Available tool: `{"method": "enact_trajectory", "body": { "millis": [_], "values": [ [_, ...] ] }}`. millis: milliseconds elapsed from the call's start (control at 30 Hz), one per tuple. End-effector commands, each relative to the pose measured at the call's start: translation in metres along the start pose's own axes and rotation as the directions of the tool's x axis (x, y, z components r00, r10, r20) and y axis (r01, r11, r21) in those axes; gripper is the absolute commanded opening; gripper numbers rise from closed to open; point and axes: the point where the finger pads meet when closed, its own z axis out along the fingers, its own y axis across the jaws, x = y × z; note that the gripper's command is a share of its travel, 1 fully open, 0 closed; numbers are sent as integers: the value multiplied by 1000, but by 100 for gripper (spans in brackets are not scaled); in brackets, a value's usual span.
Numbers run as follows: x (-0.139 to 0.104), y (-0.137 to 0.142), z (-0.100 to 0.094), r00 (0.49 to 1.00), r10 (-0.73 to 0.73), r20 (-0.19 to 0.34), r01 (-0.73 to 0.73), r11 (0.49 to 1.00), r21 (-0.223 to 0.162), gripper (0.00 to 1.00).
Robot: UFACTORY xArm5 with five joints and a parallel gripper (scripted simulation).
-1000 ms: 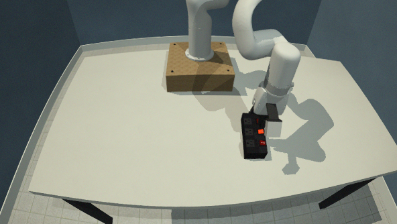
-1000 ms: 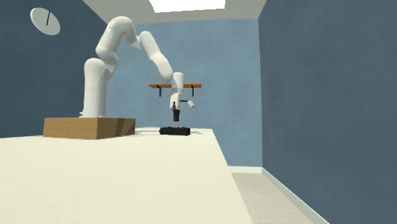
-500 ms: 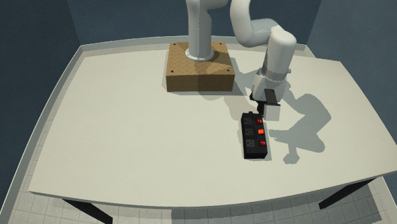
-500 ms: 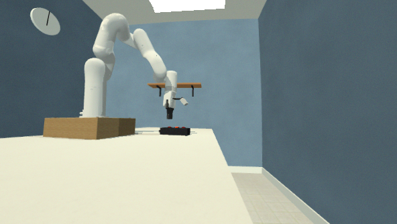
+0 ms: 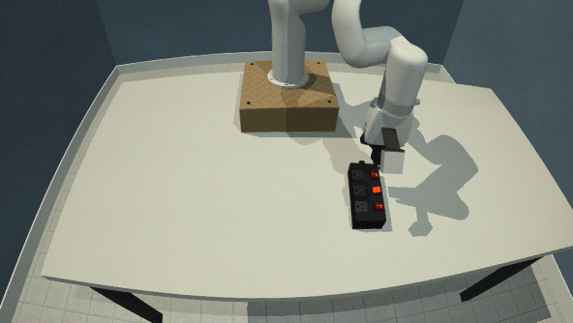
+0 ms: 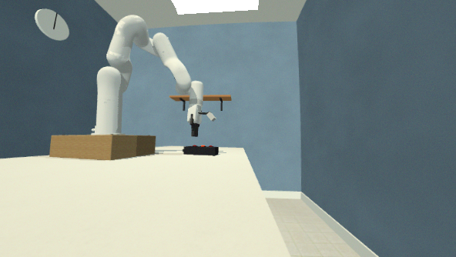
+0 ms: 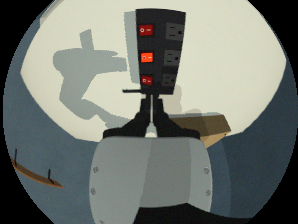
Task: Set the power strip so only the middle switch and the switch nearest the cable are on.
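- The gripper [image 7: 153, 106] has its fingers pressed together with nothing between them, pointing down.
- It hangs in the air above the strip's [image 5: 367, 196] end that faces the base [image 5: 287, 98], clear of the strip, as the exterior view shows.
- In the wrist view the fingertips lie just short of the nearest switch [image 7: 147, 80].
- The strip is black, lies flat and the right way up on the table [image 5: 194, 203], in the right half, nearer the front edge than the back.
- Its long side runs from back to front, roughly parallel to the right edge.
- Three red switches sit in a row along its right side, with a socket beside each.
- The middle switch [image 5: 376, 190] glows brighter orange-red than the back switch [image 5: 374, 174] and the front switch [image 5: 378, 206], which look darker.
- The cable leaves from the back end.
- The base is a brown block near the middle of the back edge, well apart from the strip.
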Motion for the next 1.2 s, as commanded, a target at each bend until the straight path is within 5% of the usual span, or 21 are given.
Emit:
{"method": "enact_trajectory", "body": {
  "millis": [0,1167],
  "values": [
    [1,-1,-1,1000,0,-3,0,1000,2,0],
    [1,-1,9,1000,0,-3,0,1000,2,0]
  ]
}}
